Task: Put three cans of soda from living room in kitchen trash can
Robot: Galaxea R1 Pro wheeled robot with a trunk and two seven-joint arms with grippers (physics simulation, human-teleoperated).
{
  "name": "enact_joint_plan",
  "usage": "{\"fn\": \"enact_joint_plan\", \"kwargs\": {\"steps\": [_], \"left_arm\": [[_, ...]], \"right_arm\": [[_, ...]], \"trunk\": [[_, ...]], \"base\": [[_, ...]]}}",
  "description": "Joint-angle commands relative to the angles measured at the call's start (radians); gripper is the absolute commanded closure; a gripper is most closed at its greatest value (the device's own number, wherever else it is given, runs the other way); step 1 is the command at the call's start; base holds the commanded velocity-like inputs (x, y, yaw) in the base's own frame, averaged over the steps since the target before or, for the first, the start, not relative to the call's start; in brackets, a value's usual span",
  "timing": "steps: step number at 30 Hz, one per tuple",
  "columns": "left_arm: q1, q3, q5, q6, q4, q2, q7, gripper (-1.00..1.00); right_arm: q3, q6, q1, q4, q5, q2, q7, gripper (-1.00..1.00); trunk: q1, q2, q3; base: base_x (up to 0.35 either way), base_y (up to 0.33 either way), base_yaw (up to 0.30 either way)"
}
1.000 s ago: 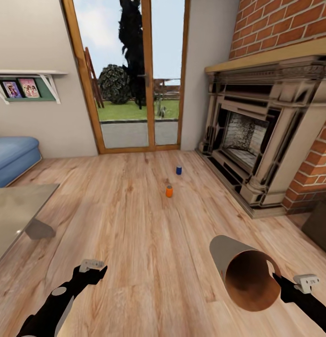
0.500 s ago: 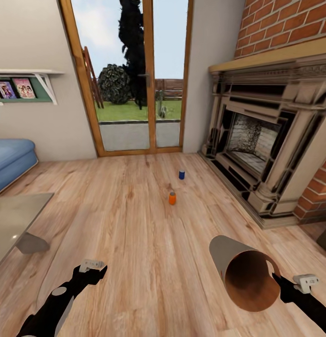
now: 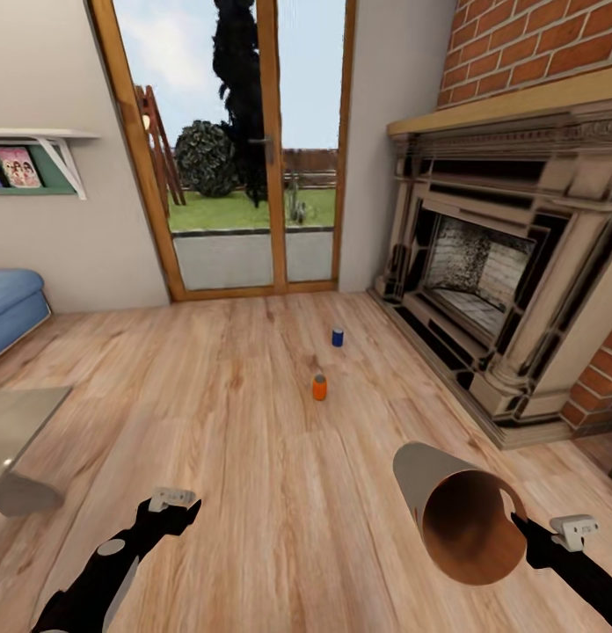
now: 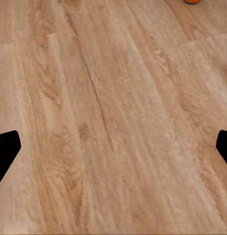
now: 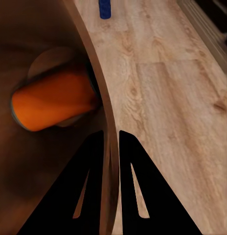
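An orange can of soda (image 3: 319, 387) and a dark blue one (image 3: 338, 337) stand upright on the wood floor of the living room, ahead of me near the fireplace. My right gripper (image 3: 522, 527) is shut on the rim of the tash can (image 3: 460, 514), which is tilted on its side with its brown inside facing me. In the right wrist view the fingers (image 5: 96, 161) clamp the rim (image 5: 101, 112), another orange can (image 5: 54, 100) lies inside, and the blue can (image 5: 104, 8) shows beyond. My left gripper (image 3: 171, 504) hangs open and empty over bare floor; the orange can's edge (image 4: 192, 1) shows far off.
The brick fireplace (image 3: 508, 281) runs along the right. A glass garden door (image 3: 244, 158) closes the far wall. The glass-topped low table (image 3: 16, 422) and blue sofa (image 3: 9, 303) sit at the left edge, under a wall shelf (image 3: 33, 154). Open floor lies between me and the cans.
The whole view has shifted: sofa, table and shelf slid leftward and the cans sit slightly lower, so the camera moved. Both arms and the held bin keep their places.
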Motion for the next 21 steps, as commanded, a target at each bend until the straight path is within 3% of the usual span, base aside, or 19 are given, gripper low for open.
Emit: {"fn": "enact_joint_plan", "kwargs": {"steps": [1,21], "left_arm": [[0.0,0.0,0.0,0.0,0.002,0.0,0.0,-1.0],[0.0,0.0,-0.002,-0.016,0.02,-0.002,0.0,-1.0]], "right_arm": [[-0.002,0.003,-0.001,-0.001,-0.011,0.0,0.007,1.0],[-0.002,0.003,-0.001,-0.001,-0.012,0.0,0.007,1.0]], "trunk": [[0.0,0.0,0.001],[0.0,0.0,0.017]], "base": [[0.328,0.0,-0.193],[0.328,0.0,-0.216]]}}
